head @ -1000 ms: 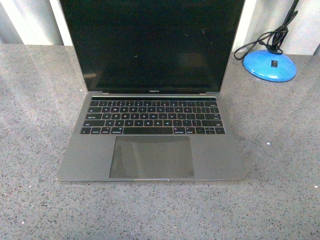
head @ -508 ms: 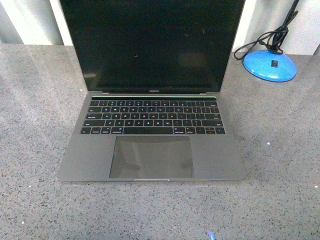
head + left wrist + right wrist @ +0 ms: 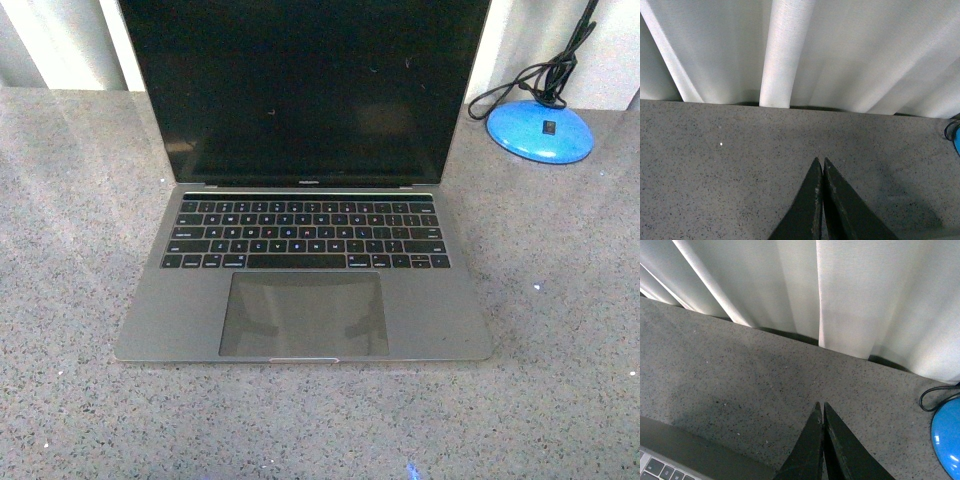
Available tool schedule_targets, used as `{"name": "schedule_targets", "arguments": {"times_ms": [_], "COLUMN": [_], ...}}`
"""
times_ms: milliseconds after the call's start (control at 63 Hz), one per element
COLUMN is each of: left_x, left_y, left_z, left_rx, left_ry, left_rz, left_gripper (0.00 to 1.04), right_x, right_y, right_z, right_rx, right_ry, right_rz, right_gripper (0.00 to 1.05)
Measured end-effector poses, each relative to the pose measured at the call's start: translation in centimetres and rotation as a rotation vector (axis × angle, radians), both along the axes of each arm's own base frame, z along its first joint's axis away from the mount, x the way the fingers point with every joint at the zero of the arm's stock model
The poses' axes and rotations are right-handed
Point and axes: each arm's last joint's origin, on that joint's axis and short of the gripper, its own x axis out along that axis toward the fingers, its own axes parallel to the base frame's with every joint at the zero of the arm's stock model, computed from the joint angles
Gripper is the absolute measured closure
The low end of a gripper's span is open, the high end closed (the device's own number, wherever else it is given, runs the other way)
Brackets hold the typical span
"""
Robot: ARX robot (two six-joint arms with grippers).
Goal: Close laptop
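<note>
The laptop point(image 3: 305, 300) lies open in the middle of the grey speckled table in the front view, its black screen upright and dark, keyboard and trackpad facing me. Neither arm appears in that view. A corner of the laptop point(image 3: 685, 457) with a few keys shows in the right wrist view, close beside my right gripper point(image 3: 821, 406), which is shut and empty above the table. In the left wrist view my left gripper point(image 3: 819, 161) is shut too, empty, over the table with a sliver of the laptop's edge at the bottom right.
A blue lamp base point(image 3: 540, 130) with a black cable stands at the back right of the table; its edge point(image 3: 947, 440) lies close to my right gripper. White curtains point(image 3: 790, 50) hang behind the table's far edge.
The laptop has not moved. Faint dark reflections have appeared on the trackpad, and a small blue glint shows at the bottom edge of the front view.
</note>
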Motion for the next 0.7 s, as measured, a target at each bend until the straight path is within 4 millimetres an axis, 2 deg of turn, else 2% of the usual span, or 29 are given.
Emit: {"name": "schedule_targets", "arguments": {"times_ms": [460,698], "left_x": [-0.1,-1.6], "left_y": [0.0,0.5], "left_z": [0.2,0.4], "left_rx": [0.001,-0.011], "left_ry": [0.045,0.099], "left_rz": [-0.023,-0.039], "left_gripper": [1.01,1.01], "right_x": [-1.1,-2.1], "right_y": [0.3,0.4], "right_z": [-0.5,-0.7], "right_rx": [0.007,-0.002], "right_ry": [0.027,0.049], "right_rz": [-0.036,-0.071], "right_gripper": [1.04,1.04]}}
